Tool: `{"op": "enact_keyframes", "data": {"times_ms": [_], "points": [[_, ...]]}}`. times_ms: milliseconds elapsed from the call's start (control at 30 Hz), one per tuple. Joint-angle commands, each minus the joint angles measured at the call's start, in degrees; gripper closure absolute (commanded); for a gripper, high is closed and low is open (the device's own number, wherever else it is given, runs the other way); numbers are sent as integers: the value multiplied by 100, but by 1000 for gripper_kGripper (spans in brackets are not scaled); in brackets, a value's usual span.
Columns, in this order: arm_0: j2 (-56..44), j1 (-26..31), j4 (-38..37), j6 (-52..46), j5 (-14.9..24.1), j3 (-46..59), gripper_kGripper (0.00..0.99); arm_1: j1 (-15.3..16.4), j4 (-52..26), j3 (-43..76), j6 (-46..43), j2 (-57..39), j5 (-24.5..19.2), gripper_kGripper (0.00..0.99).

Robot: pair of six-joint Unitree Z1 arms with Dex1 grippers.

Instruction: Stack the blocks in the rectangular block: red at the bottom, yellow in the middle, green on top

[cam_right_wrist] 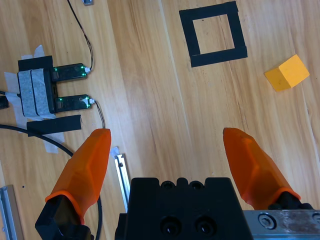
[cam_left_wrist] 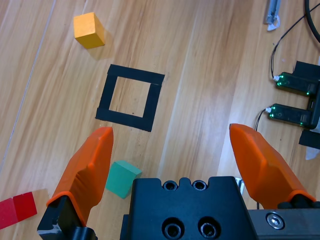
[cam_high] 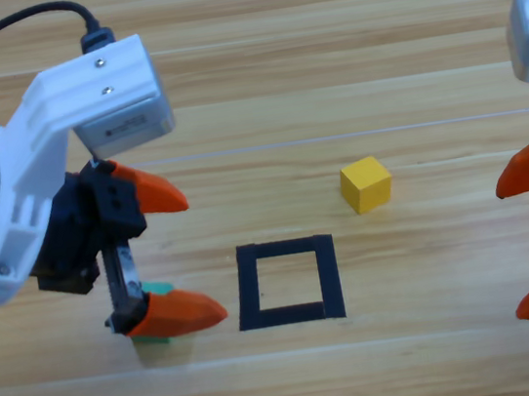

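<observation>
The yellow cube [cam_high: 366,185] sits on the wood just up and right of the black tape rectangle [cam_high: 284,246], which has only bare wood inside. My left gripper [cam_high: 204,257] hangs open to the left of the rectangle, holding nothing. The green cube [cam_high: 157,290] peeks out from under its lower jaw. In the left wrist view the green cube [cam_left_wrist: 121,178] lies by the left jaw, and the red cube [cam_left_wrist: 17,210] sits at the bottom left corner. The arm hides the red cube in the high view. My right gripper [cam_high: 511,252] waits open at the right edge.
Two small circuit boards with green lights [cam_right_wrist: 70,72] and thin cables lie taped down to the left of the rectangle, seen from the right wrist. The same boards [cam_left_wrist: 295,82] show at the right of the left wrist view. A short metal strip [cam_right_wrist: 120,172] lies near the right gripper.
</observation>
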Motion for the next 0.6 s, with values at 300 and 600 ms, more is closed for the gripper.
{"op": "enact_keyframes", "data": {"times_ms": [300, 600], "points": [[55, -93, -147, -633, 546, 44, 0, 122, -288, 114, 786, 59, -629, 7], [99, 865, 952, -3349, 2673, -1573, 0, 122, -1509, 264, 3528, 788, -3090, 14]]}}
